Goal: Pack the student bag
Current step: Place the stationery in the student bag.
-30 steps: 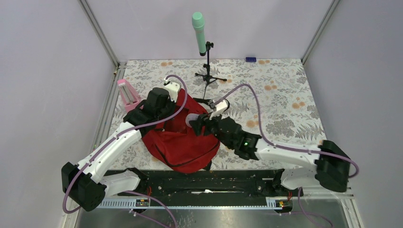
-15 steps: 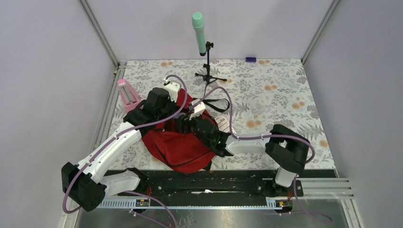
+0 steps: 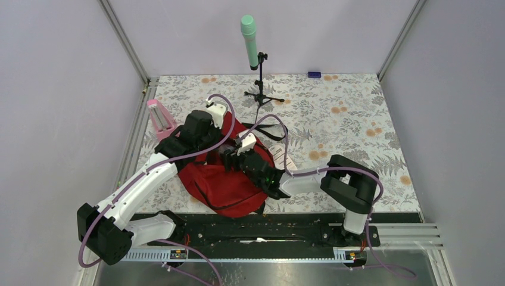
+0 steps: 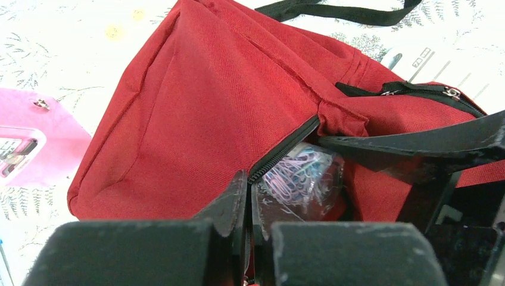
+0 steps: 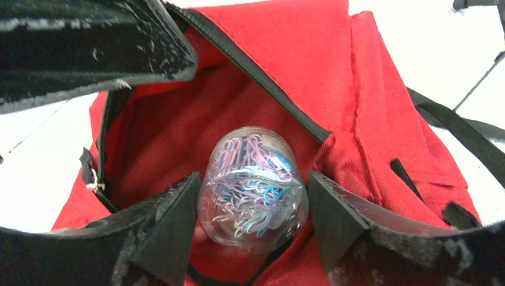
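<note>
The red student bag (image 3: 226, 185) lies at the near left of the table with its zipped mouth held open. My left gripper (image 3: 215, 143) is shut on the bag's black zipper edge (image 4: 280, 149) and holds that edge up. A clear jar of coloured paper clips (image 5: 253, 187) lies inside the bag's mouth, and it also shows in the left wrist view (image 4: 304, 176). My right gripper (image 3: 231, 156) reaches into the opening. Its jaws stand open on either side of the jar, with a small gap on each side.
A pink stand-like object (image 3: 159, 116) stands left of the bag. A green microphone on a black tripod (image 3: 250, 42) stands at the back. A small blue item (image 3: 314, 74) lies by the back wall. A white printed sheet (image 3: 280, 158) lies right of the bag, near its black strap (image 4: 333, 11).
My right arm has swung left from beside the bag into its mouth, carrying the jar. The left arm has not moved.
</note>
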Robot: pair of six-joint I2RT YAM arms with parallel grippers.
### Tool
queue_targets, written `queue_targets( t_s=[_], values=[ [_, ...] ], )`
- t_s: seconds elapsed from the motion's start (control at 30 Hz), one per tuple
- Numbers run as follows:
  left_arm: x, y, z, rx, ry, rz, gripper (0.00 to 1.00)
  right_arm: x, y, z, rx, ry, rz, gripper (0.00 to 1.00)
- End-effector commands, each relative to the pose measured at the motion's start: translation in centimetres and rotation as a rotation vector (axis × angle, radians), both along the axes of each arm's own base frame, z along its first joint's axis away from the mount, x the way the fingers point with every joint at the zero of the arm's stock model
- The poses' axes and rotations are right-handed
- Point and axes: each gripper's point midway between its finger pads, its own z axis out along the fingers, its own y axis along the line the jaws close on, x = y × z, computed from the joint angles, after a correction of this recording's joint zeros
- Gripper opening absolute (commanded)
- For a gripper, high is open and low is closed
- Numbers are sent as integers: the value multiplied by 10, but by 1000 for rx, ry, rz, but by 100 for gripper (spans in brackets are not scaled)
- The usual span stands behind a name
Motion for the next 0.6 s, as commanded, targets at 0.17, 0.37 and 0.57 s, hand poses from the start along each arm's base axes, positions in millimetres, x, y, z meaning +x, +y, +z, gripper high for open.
queue_targets(
  t_s=[0.17,0.37,0.57],
  values=[
    [7,-8,22,-67,-64,-8,0,-18,-38,26,-8,18,-18,89],
    [8,-8,22,-68,-63,-8,0,-27,-41,34,-53,55,22,85],
    [7,-8,22,-67,-65,-5,0,-36,-27,26,-87,110,97,75]
  ],
)
